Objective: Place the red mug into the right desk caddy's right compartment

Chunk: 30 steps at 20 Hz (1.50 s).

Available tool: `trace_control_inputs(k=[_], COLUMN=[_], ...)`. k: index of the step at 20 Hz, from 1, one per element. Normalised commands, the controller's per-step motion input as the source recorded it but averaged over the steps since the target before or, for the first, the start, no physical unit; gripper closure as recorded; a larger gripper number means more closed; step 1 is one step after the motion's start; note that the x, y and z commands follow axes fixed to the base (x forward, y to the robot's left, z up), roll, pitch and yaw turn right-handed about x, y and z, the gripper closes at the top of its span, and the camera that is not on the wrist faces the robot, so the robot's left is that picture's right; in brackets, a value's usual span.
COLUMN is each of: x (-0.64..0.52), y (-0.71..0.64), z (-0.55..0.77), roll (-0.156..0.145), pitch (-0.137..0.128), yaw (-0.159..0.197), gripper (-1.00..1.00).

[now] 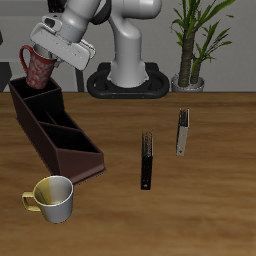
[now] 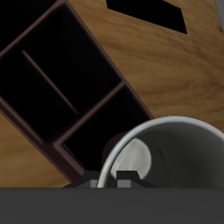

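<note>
The red mug (image 1: 38, 68), speckled, is held tilted in my gripper (image 1: 47, 52), which is shut on its rim. It hangs just above the far end of the right desk caddy (image 1: 60, 150), a long dark brown tray reaching toward the table's front. A squarish end section (image 1: 36, 97) lies right below the mug. In the wrist view the mug's light rim (image 2: 175, 131) fills the lower right of the frame close to the camera. The caddy's dividers (image 2: 87, 105) and dark sections lie beneath it. The gripper (image 2: 112, 179) shows plainly there, along the bottom.
A yellow-and-white mug (image 1: 52, 197) stands near the table's front edge, just before the caddy's near end. A thin dark upright object (image 1: 147, 160) and a thin grey one (image 1: 182, 131) stand mid-table. A potted plant (image 1: 190, 55) and the robot base (image 1: 128, 80) are at the back.
</note>
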Motion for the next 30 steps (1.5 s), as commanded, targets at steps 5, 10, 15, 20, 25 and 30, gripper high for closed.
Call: trace_control_inputs(k=[5,10,15,20,25,30], x=[0.14,0.12,0.09,0.02,-0.02,-0.08], y=[-0.07,-0.14,-0.24,-0.07,-0.05,-0.01], z=[-0.28,-0.24,-0.44,-0.27,-0.09,0.13], roll=[-0.006,-0.023,-0.037,-0.001,-0.007,-0.002], pitch=[0.029,0.024,0.058,0.048,0.054,-0.022], yaw=[-0.012,-0.021,-0.05,-0.041,-0.063,-0.008], gripper=[1.0,1.0,1.0,1.0,-1.0,-1.0])
